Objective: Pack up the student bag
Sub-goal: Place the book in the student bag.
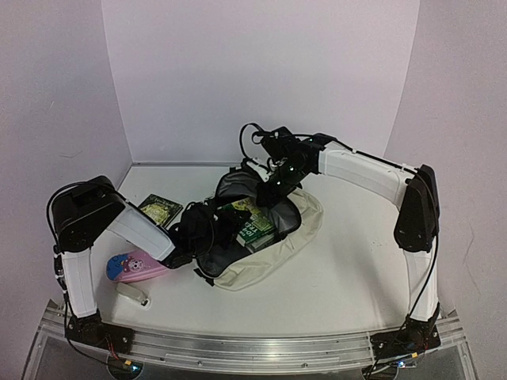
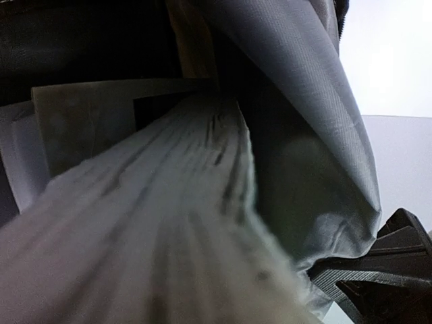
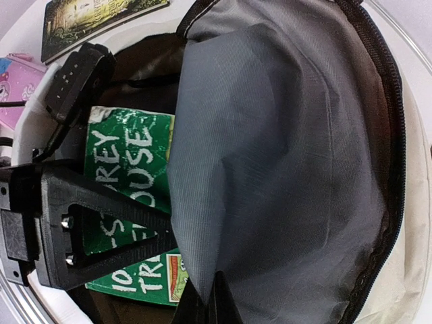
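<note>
Lying on the desk, the student bag is pinched at its lining by the closed right pincer; for the left pincer, open or closed can't be told.

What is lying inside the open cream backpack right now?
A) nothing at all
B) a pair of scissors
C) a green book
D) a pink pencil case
C: a green book lies inside the student bag, next to its grey lining, while the pink pencil case sits outside on the table.
</note>
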Motion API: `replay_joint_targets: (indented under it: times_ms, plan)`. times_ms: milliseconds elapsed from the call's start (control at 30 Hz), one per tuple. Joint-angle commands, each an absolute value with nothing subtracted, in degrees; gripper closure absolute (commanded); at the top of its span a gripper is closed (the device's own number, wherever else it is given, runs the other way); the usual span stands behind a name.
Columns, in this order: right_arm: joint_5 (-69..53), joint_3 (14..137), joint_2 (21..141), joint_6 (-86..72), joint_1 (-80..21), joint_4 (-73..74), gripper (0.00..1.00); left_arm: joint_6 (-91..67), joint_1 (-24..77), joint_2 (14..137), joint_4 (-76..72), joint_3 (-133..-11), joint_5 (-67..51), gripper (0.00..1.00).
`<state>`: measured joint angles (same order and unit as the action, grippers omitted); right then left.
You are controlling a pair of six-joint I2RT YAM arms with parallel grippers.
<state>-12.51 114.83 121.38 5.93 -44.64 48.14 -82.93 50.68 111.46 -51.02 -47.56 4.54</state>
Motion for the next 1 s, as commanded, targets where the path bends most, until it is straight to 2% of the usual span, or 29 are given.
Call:
replay_joint_targets:
  times_ms: [0,200,400,467,533,667,833,900,967]
  plan:
    - [-13.44,114.94,117.86,5.92,-45.06,46.56,1.0,-80.58,50.58,103.06,-42.93,-47.72,5.65,0.48]
    - [-12.88,114.65,117.94,6.52,-45.06,46.5,1.0,-76.21,52.17,94.59,-27.97,-47.73,8.14,0.33]
    - [-12.73,114.46,118.14,6.83,-45.04,46.49,1.0,-78.28,52.22,91.34,-22.11,-45.24,8.32,0.3]
    - [-12.81,114.43,118.13,6.86,-45.07,46.5,1.0,-78.98,52.21,90.9,-21.95,-44.19,7.95,0.39]
    - [-12.78,114.47,118.14,7.03,-45.05,46.55,1.0,-79.82,52.21,90.15,-22.94,-42.56,7.74,0.53]
    - [-12.95,114.55,118.18,6.98,-45.05,46.51,1.0,-80.06,52.2,89.08,-23.06,-40.6,7.96,0.67]
    - [-14.2,114.7,118.43,6.29,-45.01,46.54,1.0,-78.42,52.16,92.54,-27.8,-42.84,8.25,0.96]
    - [-14.98,114.67,118.59,5.78,-45.04,46.56,1.0,-76.66,51.89,96.15,-28.53,-47.03,7.78,0.99]
    - [-15.66,114.61,118.8,5.29,-45.03,46.5,1.0,-75.38,51.06,100.52,-29.13,-51.31,5.97,0.95]
